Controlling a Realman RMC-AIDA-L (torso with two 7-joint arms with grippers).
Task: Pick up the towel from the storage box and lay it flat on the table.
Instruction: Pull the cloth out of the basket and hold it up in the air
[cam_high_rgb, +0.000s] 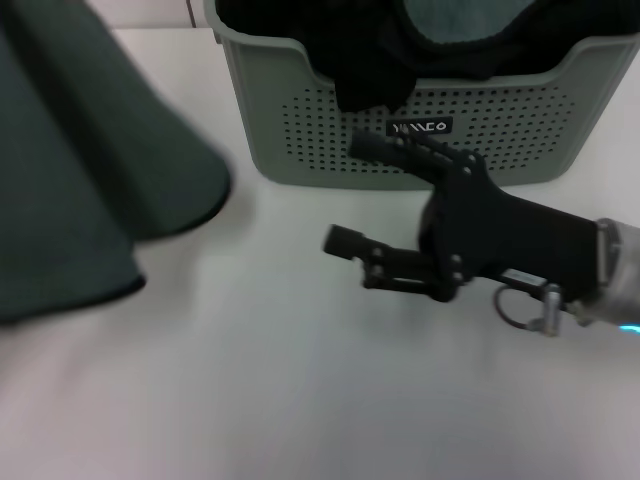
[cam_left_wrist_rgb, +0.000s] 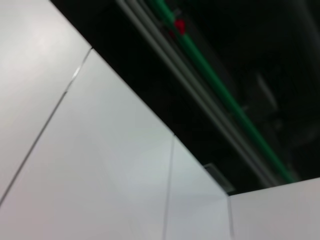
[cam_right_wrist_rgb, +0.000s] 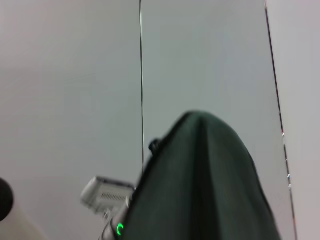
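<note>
The towel (cam_high_rgb: 90, 170) hangs in wide folds at the left of the head view, dark grey-green side out, its lower edge over the white table (cam_high_rgb: 300, 390). It also shows in the right wrist view (cam_right_wrist_rgb: 200, 190), rising to a peak. My left gripper is hidden behind it; only part of the left arm (cam_right_wrist_rgb: 107, 197) with a green light shows. The pale grey-green storage box (cam_high_rgb: 300, 130) stands at the back. My right gripper (cam_high_rgb: 352, 193) is open and empty, just in front of the box, fingers pointing left.
An all-black cloth (cam_high_rgb: 370, 60) fills the box and droops over its front rim. A grey-green patch (cam_high_rgb: 450, 25) lies on top of it. The left wrist view shows only white panels and a dark ceiling.
</note>
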